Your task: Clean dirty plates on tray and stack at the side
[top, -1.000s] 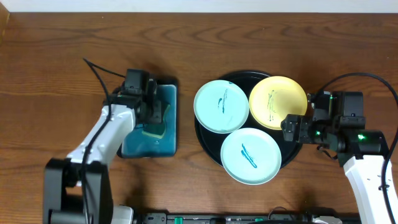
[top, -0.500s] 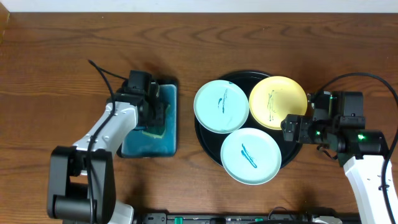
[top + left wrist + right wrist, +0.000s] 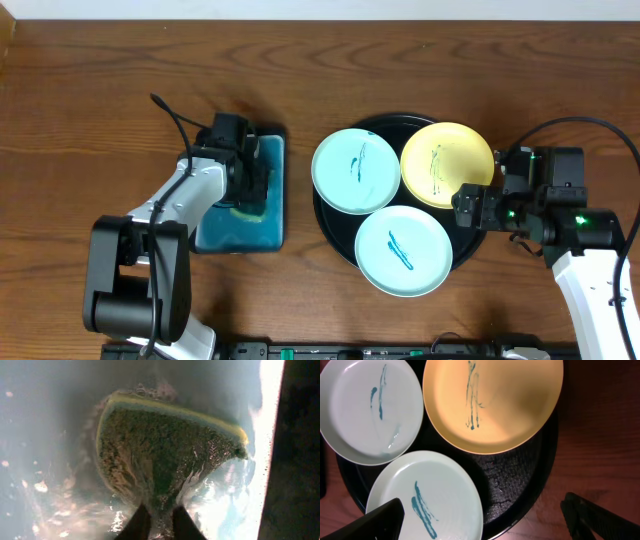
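Overhead: the left gripper (image 3: 250, 185) reaches into the rectangular teal basin (image 3: 240, 238) at left. Three scribbled round plates (image 3: 402, 250) lie on the round black tray (image 3: 324, 226) at right.

Left wrist: its jaws have just pinched shut on the soaked yellow-green sponge (image 3: 165, 455), so wiping can begin.

Right wrist: the right gripper (image 3: 490, 525) gapes wide at the tray's near right edge, holding nothing.

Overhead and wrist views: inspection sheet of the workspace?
Surface: brown wooden table.
Job's things: black tray holds the upper mint plate, yellow plate and lower mint plate, all with teal marks; none stacked aside; teal basin with a wet sponge.
Clutter: none seen.
Pincers: left pincer shut on the sponge in the basin; right pincer open at the tray's right rim.
Cables: left arm's cable and right arm's cable, both off the plates.
Surroundings: pale strip past the far edge; nothing else seen.
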`<state>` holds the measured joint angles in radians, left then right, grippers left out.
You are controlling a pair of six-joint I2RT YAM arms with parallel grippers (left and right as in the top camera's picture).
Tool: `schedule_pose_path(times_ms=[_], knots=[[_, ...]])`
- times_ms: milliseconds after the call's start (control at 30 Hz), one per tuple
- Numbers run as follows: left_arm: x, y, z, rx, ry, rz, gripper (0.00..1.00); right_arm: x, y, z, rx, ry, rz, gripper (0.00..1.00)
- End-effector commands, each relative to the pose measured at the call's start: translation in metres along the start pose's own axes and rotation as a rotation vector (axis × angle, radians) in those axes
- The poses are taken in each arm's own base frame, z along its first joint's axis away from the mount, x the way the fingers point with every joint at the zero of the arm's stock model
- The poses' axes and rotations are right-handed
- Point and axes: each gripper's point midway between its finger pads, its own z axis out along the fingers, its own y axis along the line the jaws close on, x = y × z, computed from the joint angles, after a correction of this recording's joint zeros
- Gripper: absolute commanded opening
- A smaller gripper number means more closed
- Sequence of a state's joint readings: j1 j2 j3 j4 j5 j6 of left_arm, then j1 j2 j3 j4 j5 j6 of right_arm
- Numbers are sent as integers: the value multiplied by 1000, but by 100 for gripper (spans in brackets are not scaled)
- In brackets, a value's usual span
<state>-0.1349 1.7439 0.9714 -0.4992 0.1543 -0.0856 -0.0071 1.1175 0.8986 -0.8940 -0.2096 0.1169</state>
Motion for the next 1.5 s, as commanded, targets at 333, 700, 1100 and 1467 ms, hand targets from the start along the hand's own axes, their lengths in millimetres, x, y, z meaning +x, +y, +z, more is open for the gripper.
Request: schedule_pose_path(times_ms=[333, 700, 1100, 1467], knots=[[-2, -6, -25, 19, -45, 4, 7, 22, 15, 14, -97, 139, 9, 94], [-2, -10, -47, 36, -82, -49, 7, 60, 6, 61, -96, 375, 97, 61], [12, -8, -46, 28, -28, -89, 8, 82, -3, 88, -78, 520, 138, 31], [12, -8, -46, 28, -27, -89, 8, 90, 21, 106, -109, 553, 51, 14]])
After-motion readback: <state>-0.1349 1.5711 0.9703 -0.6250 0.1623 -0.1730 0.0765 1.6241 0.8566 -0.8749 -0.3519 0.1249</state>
